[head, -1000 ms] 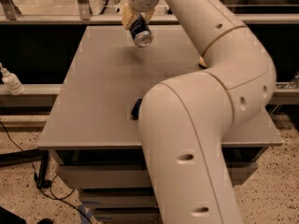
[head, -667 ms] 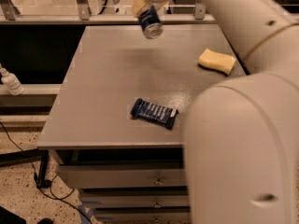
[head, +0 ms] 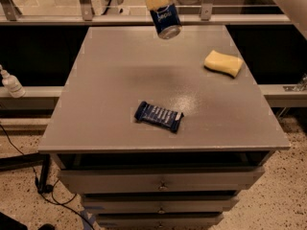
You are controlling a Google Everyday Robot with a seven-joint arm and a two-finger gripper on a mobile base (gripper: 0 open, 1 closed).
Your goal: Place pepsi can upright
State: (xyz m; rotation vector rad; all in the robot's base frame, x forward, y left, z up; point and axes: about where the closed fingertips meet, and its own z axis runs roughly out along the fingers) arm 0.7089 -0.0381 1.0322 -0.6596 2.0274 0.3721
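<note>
Pincer (head: 162, 3) at the top of the view, above the far edge of the desk (head: 105, 80), pinched the pepsi can (head: 165, 20) by its upper end. The can hung clear of the desk surface, tilted, its silver end turned down and to the right. A dark-blue snack bar wrapper (head: 158, 117) lay flat near the desk's front middle, well apart from the can. A yellow sponge (head: 223, 63) rested near the right edge.
</note>
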